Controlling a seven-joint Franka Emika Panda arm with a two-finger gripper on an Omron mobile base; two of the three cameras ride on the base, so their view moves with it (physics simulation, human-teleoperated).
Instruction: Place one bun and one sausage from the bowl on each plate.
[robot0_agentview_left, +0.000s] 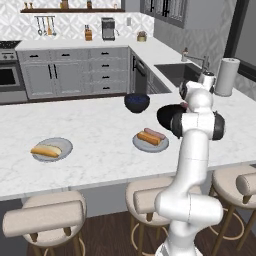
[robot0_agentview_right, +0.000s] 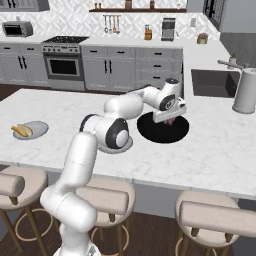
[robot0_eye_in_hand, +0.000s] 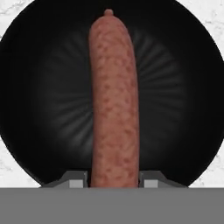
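The near plate (robot0_agentview_left: 150, 144) already carries a bun (robot0_agentview_left: 148, 138) and a sausage (robot0_agentview_left: 155, 133). The left plate (robot0_agentview_left: 52, 149) has just a bun (robot0_agentview_left: 46, 150). Over the black bowl (robot0_eye_in_hand: 39, 87), the gripper (robot0_eye_in_hand: 114, 179) clamps the last sausage (robot0_eye_in_hand: 113, 96), which must go onto the left plate.
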